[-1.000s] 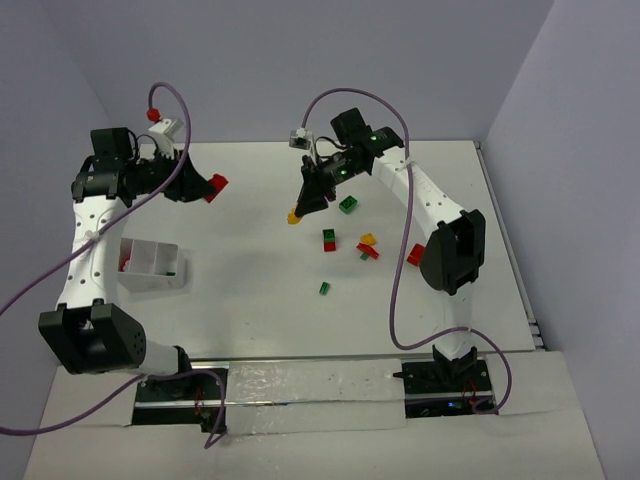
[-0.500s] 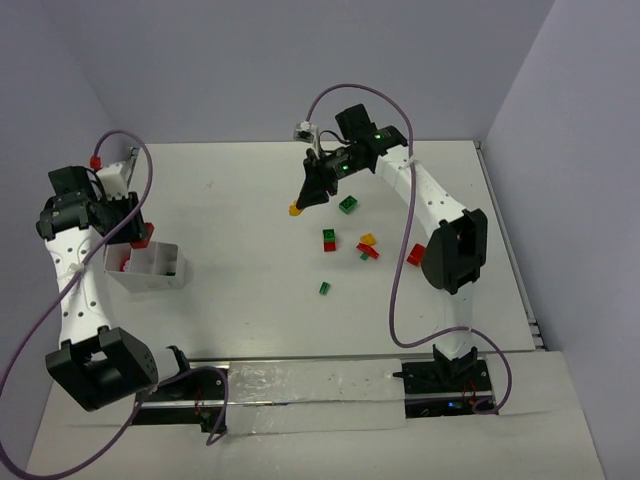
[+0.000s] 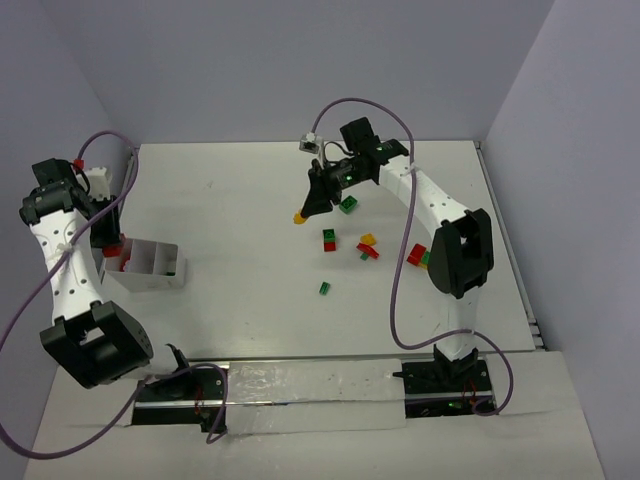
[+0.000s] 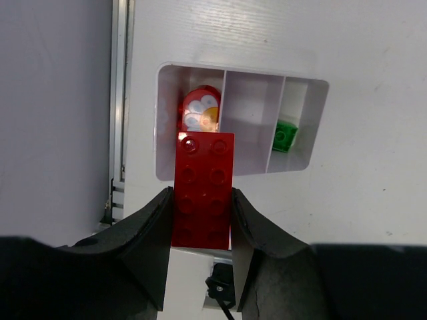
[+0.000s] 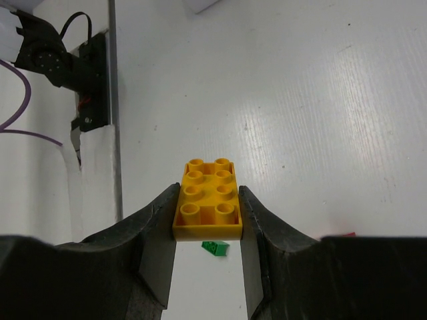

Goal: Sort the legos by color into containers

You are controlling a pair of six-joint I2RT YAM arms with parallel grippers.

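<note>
Presently grips red brick [image 4: 203,190] in left gripper [image 4: 202,195] over tray [image 3: 150,280], frame left; orange brick [image 5: 207,177] in right gripper [image 5: 208,190]; risks clipping rim if released early.

White table [image 3: 240,300], container [image 3: 150,281], legos [image 3: 329,240], perhaps stacked.

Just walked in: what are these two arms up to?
They are sorting bricks by colour. The left gripper holds a red brick over the white divided container, by the end compartment that has a red piece in it. A green brick sits at the other end. The right gripper holds a yellow-orange brick above the table, with loose bricks nearby.
</note>
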